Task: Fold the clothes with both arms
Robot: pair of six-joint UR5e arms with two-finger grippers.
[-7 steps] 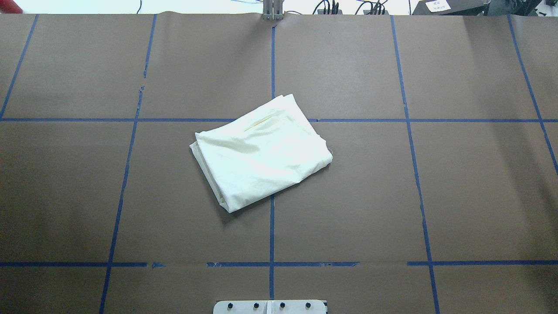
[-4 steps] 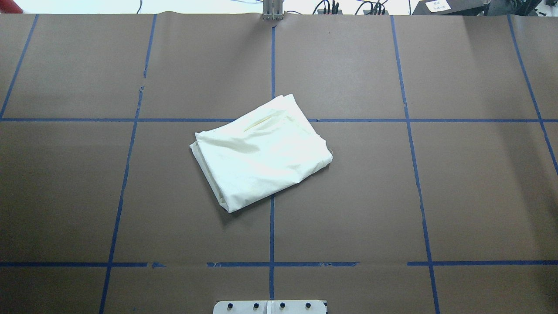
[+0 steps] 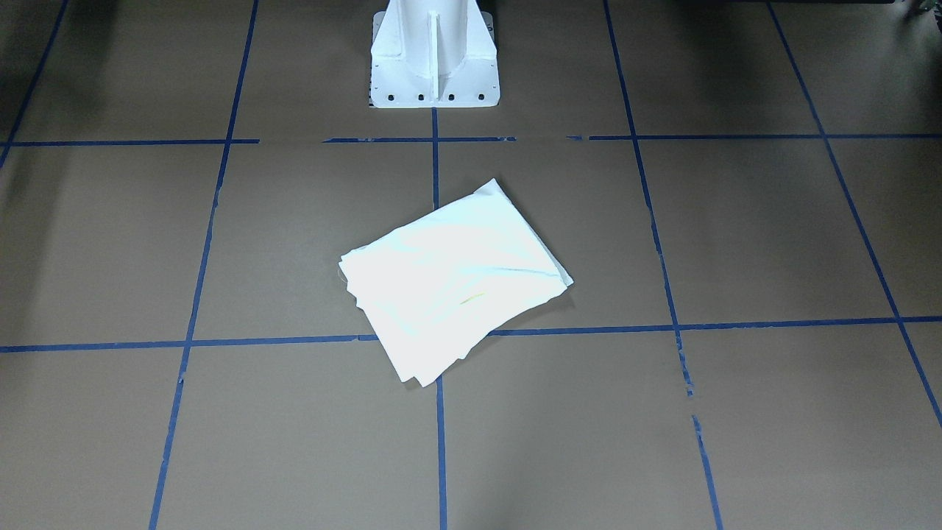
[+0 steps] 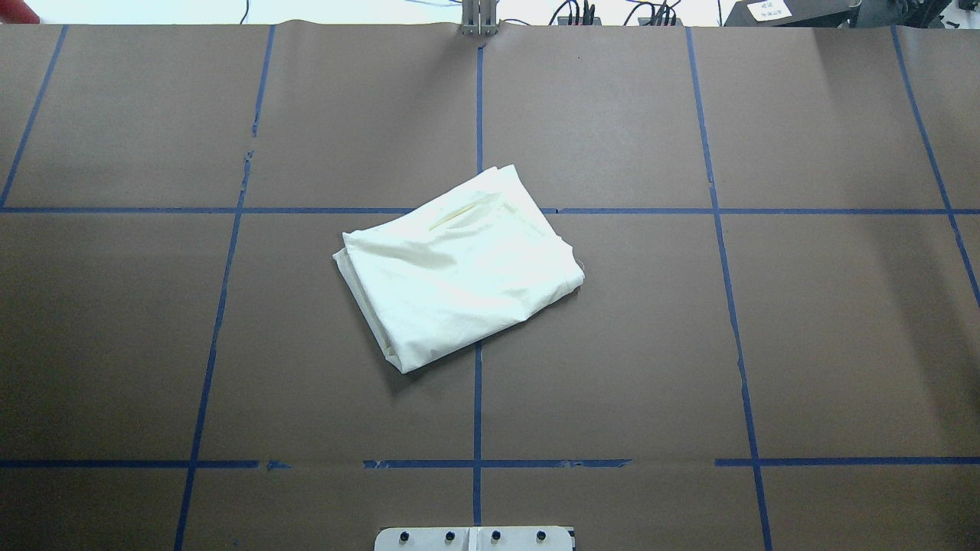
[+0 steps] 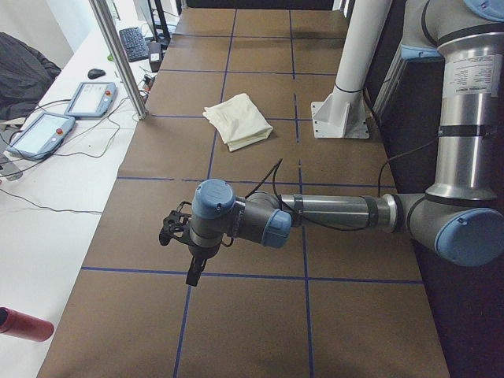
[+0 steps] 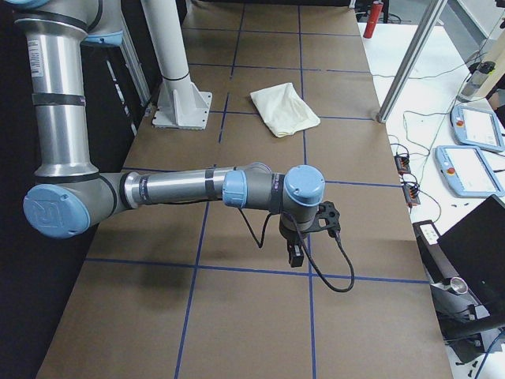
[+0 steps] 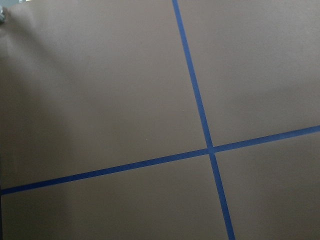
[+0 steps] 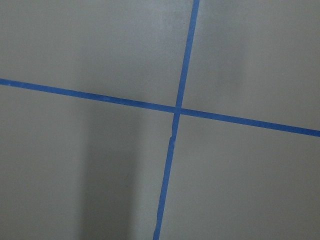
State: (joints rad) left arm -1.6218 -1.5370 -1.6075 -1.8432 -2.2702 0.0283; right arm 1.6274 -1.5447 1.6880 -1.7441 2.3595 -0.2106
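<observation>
The clothes are one cream-white shirt (image 4: pixel 459 268), folded into a skewed rectangle near the table's middle with its plain side up. It also shows in the front view (image 3: pixel 452 283) and small in both side views (image 5: pixel 239 120) (image 6: pixel 286 109). Neither arm touches it. My left arm stretches low over the table far from the shirt, its gripper (image 5: pixel 194 269) pointing down. My right arm does the same at the other end, gripper (image 6: pixel 296 253) down. I cannot tell whether either is open or shut. Both wrist views hold only brown paper and blue tape.
The white pedestal base (image 3: pixel 433 51) stands at the robot's edge, close to the shirt. Blue tape lines (image 4: pixel 477 413) grid the brown table cover. Teach pendants (image 5: pixel 39 134) (image 6: pixel 473 170), cables and metal posts (image 5: pixel 118 55) line the operators' side. A red cylinder (image 5: pixel 24 324) lies there.
</observation>
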